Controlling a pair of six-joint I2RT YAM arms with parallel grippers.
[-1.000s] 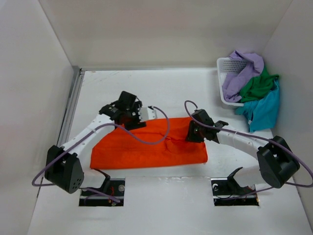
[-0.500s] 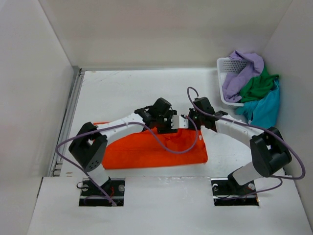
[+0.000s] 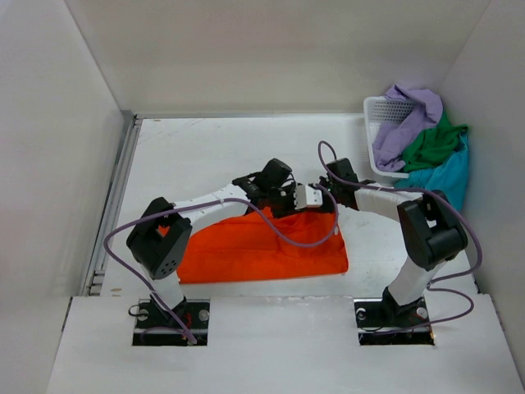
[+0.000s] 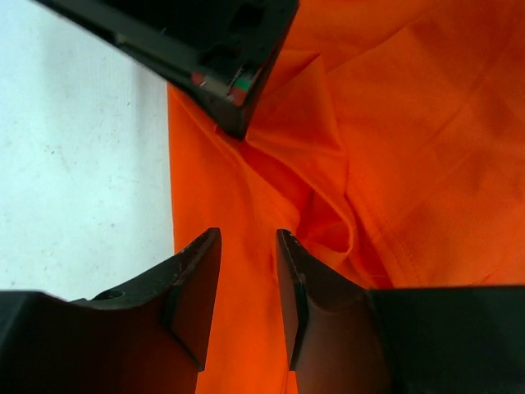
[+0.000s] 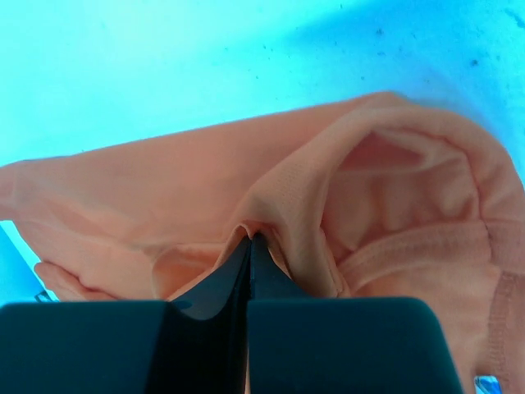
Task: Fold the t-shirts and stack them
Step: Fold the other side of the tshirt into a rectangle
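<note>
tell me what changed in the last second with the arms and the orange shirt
The left hand swung right across the orange shirt to near the middle of its top edge and is narrowing over the cloth, not yet gripping. The right hand shifted slightly farther back and shut on a fold of that shirt. The shirt stayed flat; the basket and its three shirts did not move.

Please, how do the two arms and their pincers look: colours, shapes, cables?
Both arms are alike. The left arm and the right arm have white tube-like links between bulky black joint housings. A thin lilac cable runs loosely along each in loops. The left pincer and the right pincer are black, each with two flat tapered fingers.
</note>
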